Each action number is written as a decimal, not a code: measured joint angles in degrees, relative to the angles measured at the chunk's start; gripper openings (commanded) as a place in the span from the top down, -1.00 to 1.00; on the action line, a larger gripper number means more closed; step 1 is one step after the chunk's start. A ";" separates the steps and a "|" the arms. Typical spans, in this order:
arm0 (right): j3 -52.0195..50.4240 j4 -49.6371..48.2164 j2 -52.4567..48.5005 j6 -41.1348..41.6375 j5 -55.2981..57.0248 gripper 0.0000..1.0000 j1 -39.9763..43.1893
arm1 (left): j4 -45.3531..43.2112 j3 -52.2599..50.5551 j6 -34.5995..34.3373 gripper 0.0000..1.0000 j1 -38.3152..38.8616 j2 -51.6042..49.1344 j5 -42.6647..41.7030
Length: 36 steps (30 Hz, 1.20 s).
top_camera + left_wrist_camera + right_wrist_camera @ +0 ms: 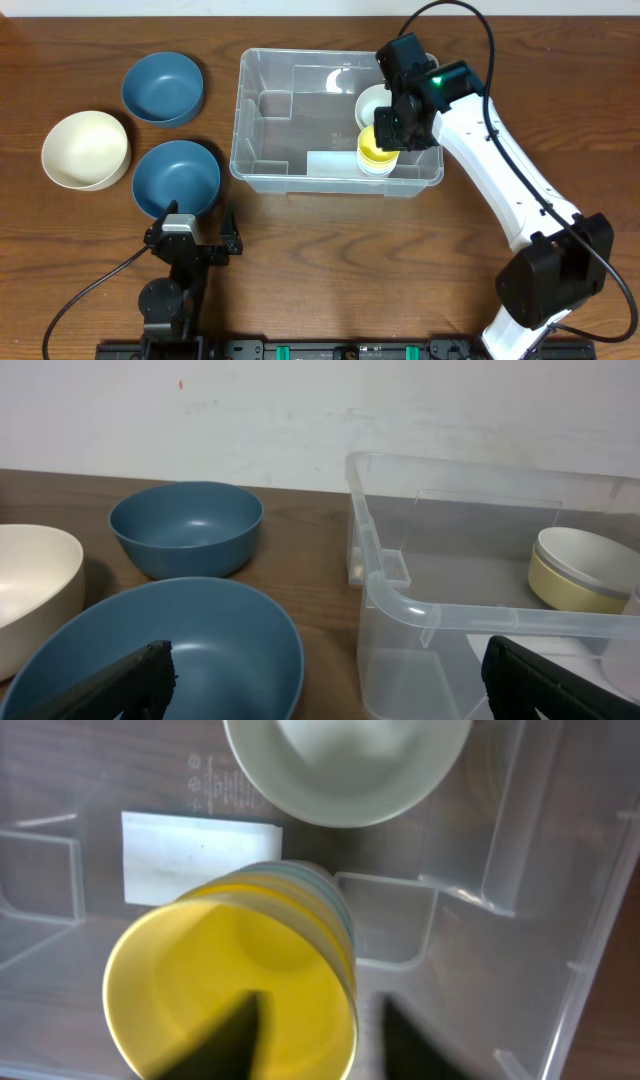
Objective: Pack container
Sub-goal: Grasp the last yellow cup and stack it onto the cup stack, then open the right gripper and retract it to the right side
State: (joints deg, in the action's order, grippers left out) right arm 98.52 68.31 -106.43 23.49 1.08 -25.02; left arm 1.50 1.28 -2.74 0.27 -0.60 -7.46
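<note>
**While the left hand gapes wide, the right hand straddles a bowl rim**

Where the surface runs toward its far side, the container sits near the middle. In its right end, a yellow bowl sits upright on a stack just near of a pale bowl. The right hand hangs over the yellow bowl with its fingers partly apart, one inside the rim and one outside, neither visibly pressing it. The left hand is fully spread and empty beside the near blue bowl.

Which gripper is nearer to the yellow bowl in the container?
Right. The right gripper hangs just above the yellow bowl inside the container; the left gripper is outside it, beside the near blue bowl.
</note>
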 measured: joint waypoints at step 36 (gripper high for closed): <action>16.17 5.79 0.11 -0.70 1.16 -0.98 31.34 | 0.00 0.00 0.00 -0.96 0.00 0.00 0.00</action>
State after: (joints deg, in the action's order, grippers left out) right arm 114.69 74.11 -106.32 22.79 2.24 6.33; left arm 1.50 1.28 -2.74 0.27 -0.60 -7.46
